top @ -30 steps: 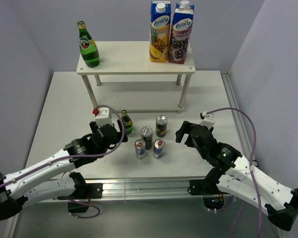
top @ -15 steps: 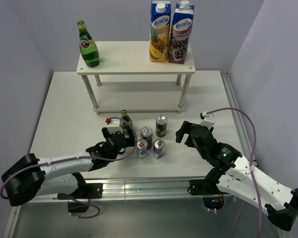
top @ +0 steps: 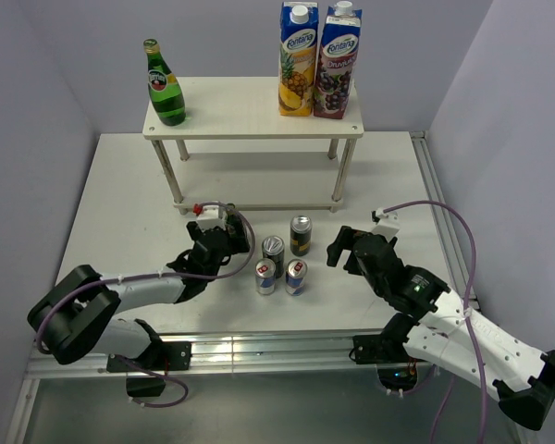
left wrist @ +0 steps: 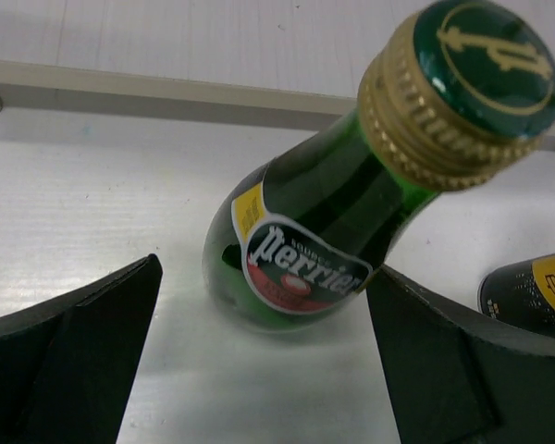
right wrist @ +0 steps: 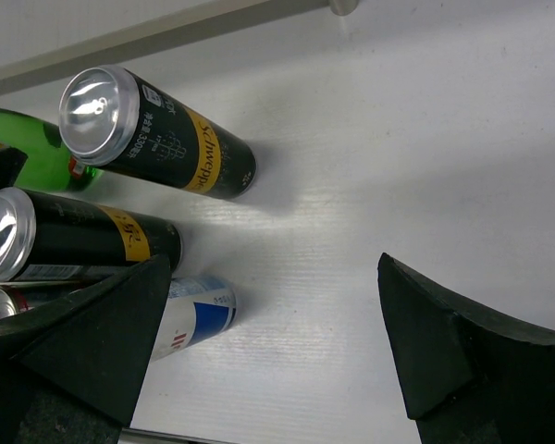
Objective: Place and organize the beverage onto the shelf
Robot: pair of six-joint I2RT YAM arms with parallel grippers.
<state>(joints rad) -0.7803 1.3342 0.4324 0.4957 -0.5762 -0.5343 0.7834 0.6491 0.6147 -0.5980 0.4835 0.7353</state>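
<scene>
the left gripper (top: 224, 237) has its jaws open wide, one on each side of a green bottle (left wrist: 296, 231) that stands on the table (top: 120, 203) just in front of the shelf (top: 250, 106). the right gripper (top: 342, 248) is open too and holds nothing, and it is near two dark cans (top: 301, 235) (top: 273, 253) and two small blue cans (top: 264, 276) (top: 296, 276) that stand toward the near edge of the table. a second green bottle (top: 165, 85) stands at the left end of the shelf's top board, and two juice boxes (top: 297, 60) (top: 338, 63) stand at its right end.
</scene>
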